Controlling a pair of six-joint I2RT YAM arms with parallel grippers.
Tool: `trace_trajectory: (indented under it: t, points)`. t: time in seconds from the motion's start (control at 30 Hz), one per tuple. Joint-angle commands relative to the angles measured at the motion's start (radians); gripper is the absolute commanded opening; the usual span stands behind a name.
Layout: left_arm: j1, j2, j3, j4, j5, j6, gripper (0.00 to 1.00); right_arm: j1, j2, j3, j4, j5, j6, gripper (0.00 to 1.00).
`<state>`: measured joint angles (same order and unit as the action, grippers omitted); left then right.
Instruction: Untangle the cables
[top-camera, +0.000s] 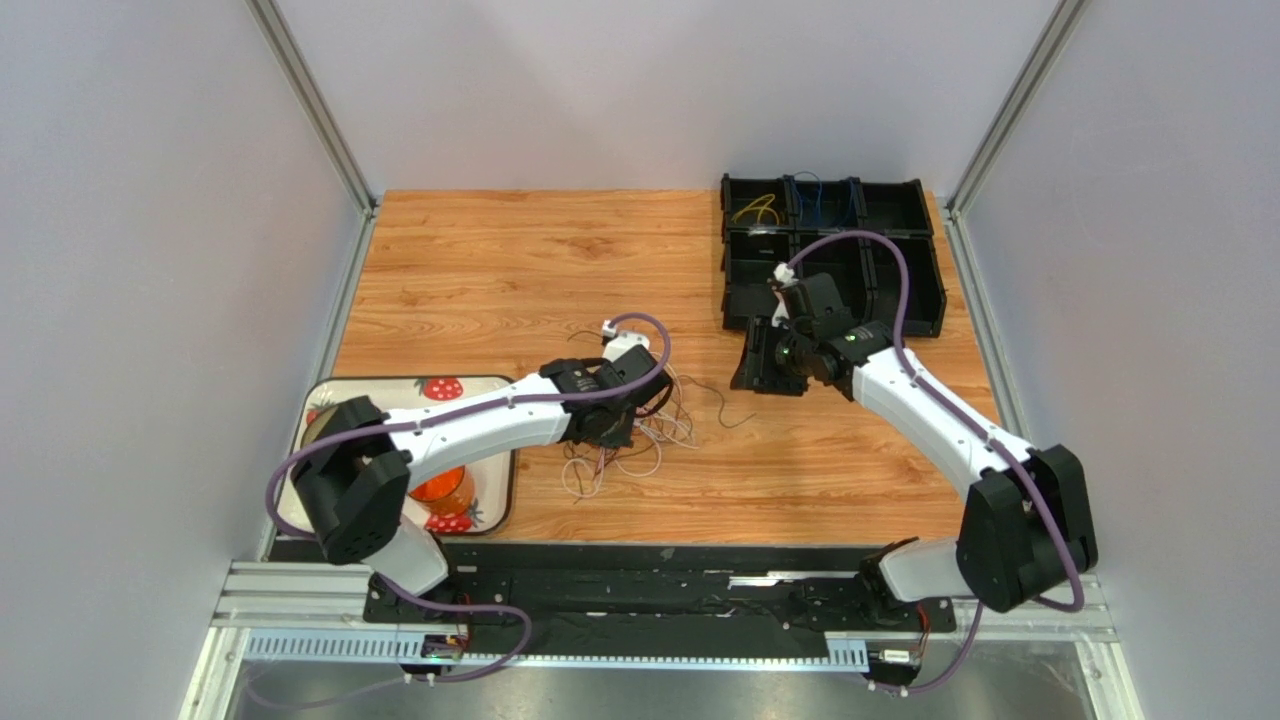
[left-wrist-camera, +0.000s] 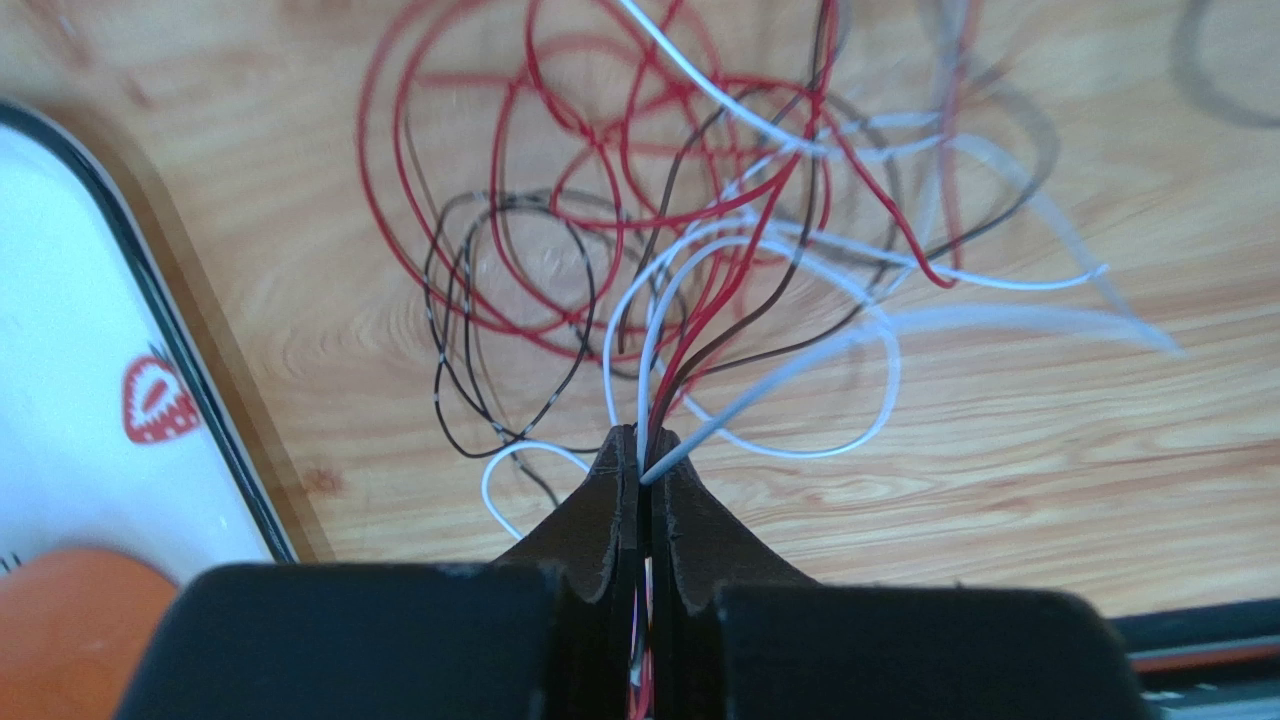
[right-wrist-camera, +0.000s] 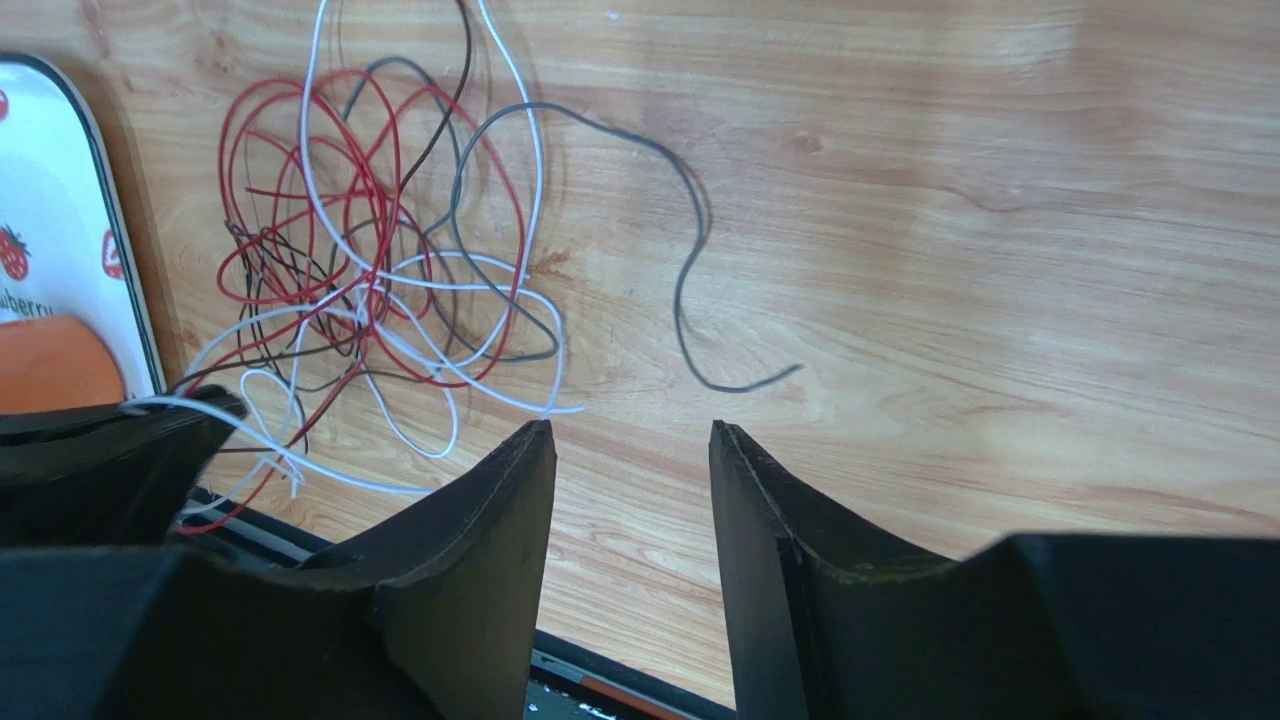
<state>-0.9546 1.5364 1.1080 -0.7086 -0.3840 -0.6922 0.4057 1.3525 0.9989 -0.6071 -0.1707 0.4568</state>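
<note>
The cables (top-camera: 669, 428) lie in a loose tangle of red, white and dark strands on the wooden table, just right of my left gripper (top-camera: 604, 432). In the left wrist view the left gripper (left-wrist-camera: 643, 450) is shut on a bunch of red, white and dark cables (left-wrist-camera: 646, 195) that fan out ahead of its tips. My right gripper (top-camera: 762, 365) hovers further right, apart from the tangle. Its fingers stand open in the right wrist view (right-wrist-camera: 631, 435) with bare wood between them. The tangle (right-wrist-camera: 376, 255) lies to their upper left, and one dark strand (right-wrist-camera: 684, 278) trails off on its own.
A strawberry-print tray (top-camera: 398, 393) with an orange object (top-camera: 443, 488) sits at the near left, close to the tangle. A black compartment bin (top-camera: 902, 255) at the back right holds yellow (top-camera: 759, 207) and blue (top-camera: 812, 195) wires. Grey walls close in both sides.
</note>
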Motion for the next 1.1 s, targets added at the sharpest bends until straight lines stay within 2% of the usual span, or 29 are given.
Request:
trace_trajectory:
  t: [0.0,0.37,0.57,1.07]
  points:
    - [0.004,0.05,-0.017,0.011,0.017,-0.061,0.0,0.036,0.062,0.072,0.053,-0.038,0.034,0.46]
    - [0.007,0.145,-0.068,0.047,0.03,-0.067,0.0,0.162,0.281,0.239,0.053,0.013,0.108,0.43]
    - [0.007,0.238,-0.141,0.139,0.057,-0.07,0.0,0.216,0.428,0.345,0.006,0.04,0.079,0.41]
    - [0.005,0.218,-0.201,0.215,0.045,-0.075,0.0,0.254,0.54,0.391,-0.043,0.097,0.043,0.35]
